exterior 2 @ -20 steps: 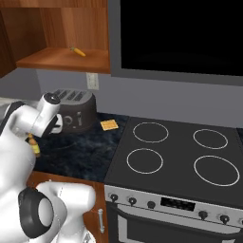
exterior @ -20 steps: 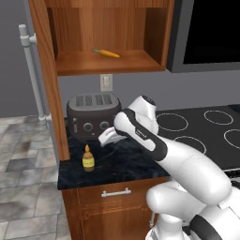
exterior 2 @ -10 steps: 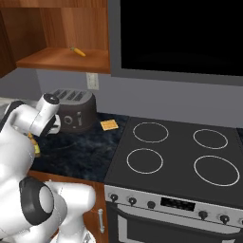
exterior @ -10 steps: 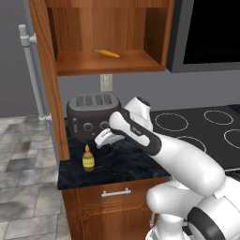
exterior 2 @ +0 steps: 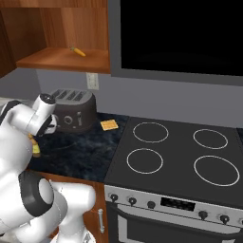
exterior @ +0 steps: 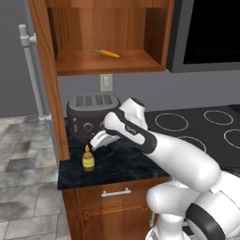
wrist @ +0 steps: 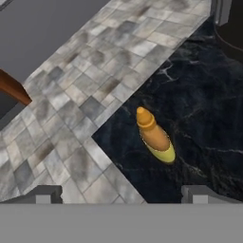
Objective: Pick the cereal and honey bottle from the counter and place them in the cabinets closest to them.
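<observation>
The tool (exterior: 95, 143) hung with its jaws spread wide and nothing between them, tilted down over the near-left corner of the desk (exterior: 122, 161). Compared with a second before, the wrist had dropped lower and swung further left, away from the front of the toaster (exterior: 91, 116) and toward the bottle; the jaws were as wide apart as they had been. That reads as the approach for the first pick, with no grasp made yet, so both placements were still ahead.

Just below and slightly ahead of the tool stood the honey bottle (exterior: 87, 159), upright on the desk near its front-left edge, apart from the fingers. In the hand view the honey bottle (wrist: 154, 136) sat a little above the gap between the fingertips (wrist: 198, 193), roughly centred, its cap leaning toward the tiled floor (wrist: 71, 95) beyond the desk edge. My judgement was that a further descent along the same line would bring the jaws around its body.

Above the tool, the open cabinet (exterior: 108, 61) held a carrot (exterior: 107, 53) on its shelf. Far to the tool's right, a small orange square (exterior 2: 108, 125) lay on the desk beside the stove (exterior 2: 180, 152). I could not make out the cereal.
</observation>
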